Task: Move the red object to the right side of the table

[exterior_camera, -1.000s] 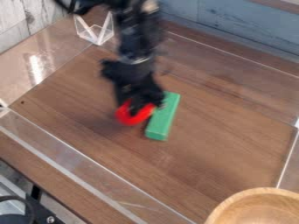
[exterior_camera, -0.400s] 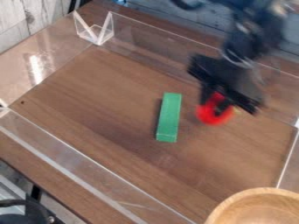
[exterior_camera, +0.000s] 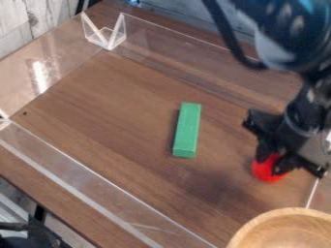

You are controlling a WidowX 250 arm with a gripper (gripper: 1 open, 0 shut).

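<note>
Bright red, small and round, the toy fruit is over on the right of the brown wood-grain table, just beyond the round light wooden bowl. The black robot gripper is right on top of it, jaws closed around it as far as I can see, though the tips are kinda blurry. Can't tell if it's touching the wood.

Edge-wise, the low clear acrylic wall runs along the near side, and the bowl hugs the near right corner. There's bare tabletop left of the bowl, out past the long green rectangular block, plus a strip between block and fruit. Wood looks smooth, and there's grey-blue planking behind.
</note>
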